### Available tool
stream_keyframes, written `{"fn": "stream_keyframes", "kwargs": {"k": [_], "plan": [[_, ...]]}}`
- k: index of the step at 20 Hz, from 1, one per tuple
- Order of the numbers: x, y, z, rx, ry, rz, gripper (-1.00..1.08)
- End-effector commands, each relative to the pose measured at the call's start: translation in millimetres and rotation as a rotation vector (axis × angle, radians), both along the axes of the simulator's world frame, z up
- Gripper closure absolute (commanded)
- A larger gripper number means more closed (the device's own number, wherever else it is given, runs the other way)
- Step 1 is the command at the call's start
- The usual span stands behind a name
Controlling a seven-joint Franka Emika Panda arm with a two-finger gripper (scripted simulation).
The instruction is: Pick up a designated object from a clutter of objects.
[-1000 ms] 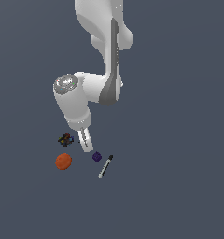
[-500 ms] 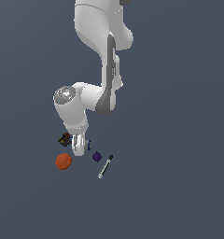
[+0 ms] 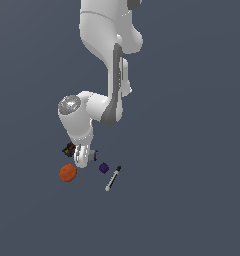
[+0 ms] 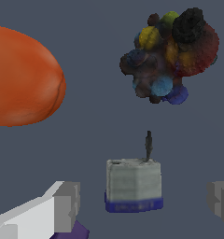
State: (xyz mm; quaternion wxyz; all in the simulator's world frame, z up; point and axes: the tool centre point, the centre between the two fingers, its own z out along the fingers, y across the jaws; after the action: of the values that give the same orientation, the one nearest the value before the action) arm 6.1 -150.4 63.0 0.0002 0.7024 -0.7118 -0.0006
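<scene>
The gripper stands open, one finger on each side of the designated object, evidently lowered to straddle it before closing. The grey padlock with blue base rests on the floor between the jaws, touching neither. Among the clutter, the orange disc lies at roughly ten o'clock from it in the wrist view, the multicoloured lump at one o'clock. In the exterior view, the purple cube and pen-like stick lie apart.
</scene>
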Motion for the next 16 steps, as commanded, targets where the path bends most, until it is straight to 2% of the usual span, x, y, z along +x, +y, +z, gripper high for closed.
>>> {"fn": "stream_keyframes", "kwargs": {"k": [1, 16], "plan": [[0.1, 0.0, -0.2, 0.0, 0.0, 0.0, -0.92], [-0.4, -0.2, -49.5, 0.0, -0.001, -0.006, -0.92]]}}
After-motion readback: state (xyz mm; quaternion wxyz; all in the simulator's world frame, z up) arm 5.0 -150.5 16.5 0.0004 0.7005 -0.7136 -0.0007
